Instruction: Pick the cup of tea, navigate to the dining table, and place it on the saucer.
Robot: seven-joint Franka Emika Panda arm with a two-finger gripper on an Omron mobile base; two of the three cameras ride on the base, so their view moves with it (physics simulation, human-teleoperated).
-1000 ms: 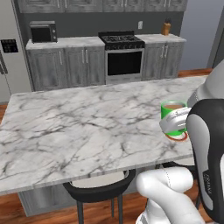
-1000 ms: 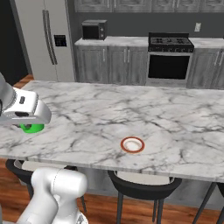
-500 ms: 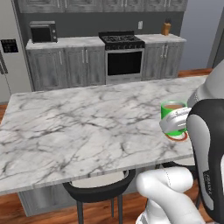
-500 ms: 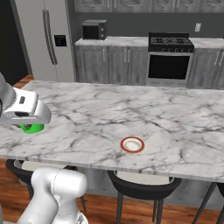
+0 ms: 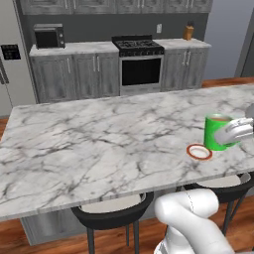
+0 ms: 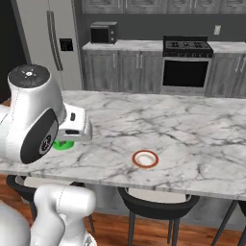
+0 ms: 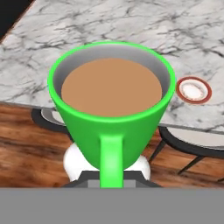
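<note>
A fridge (image 6: 45,43) stands at the far left of the kitchen, with a microwave (image 6: 104,32) on the grey counter beside it and a black stove (image 6: 188,65) further right along the same back wall. In front of these, the dining table (image 6: 192,129) runs across the room as a long white marble top with grey veins, with dark round stools (image 6: 156,202) tucked under its near edge.

In the right base view the arm's big white joint hangs over the near left part of the table, and a sliver of the green cup of tea (image 6: 63,144) shows just beneath it. The saucer (image 6: 145,159), red-rimmed with a white centre, lies flat on the marble to the right of that, close to the near edge and apart from the cup.

In the left base view the cup (image 5: 216,131) is upright near the right end of the table, just right of and behind the saucer (image 5: 199,152). Whether it is clear of the marble cannot be told from this side.

The gripper (image 7: 111,181) is clamped on the cup (image 7: 111,118), handle toward the camera, brown tea level inside. The saucer (image 7: 193,90) sits off to the right of the cup's rim, not under it.
</note>
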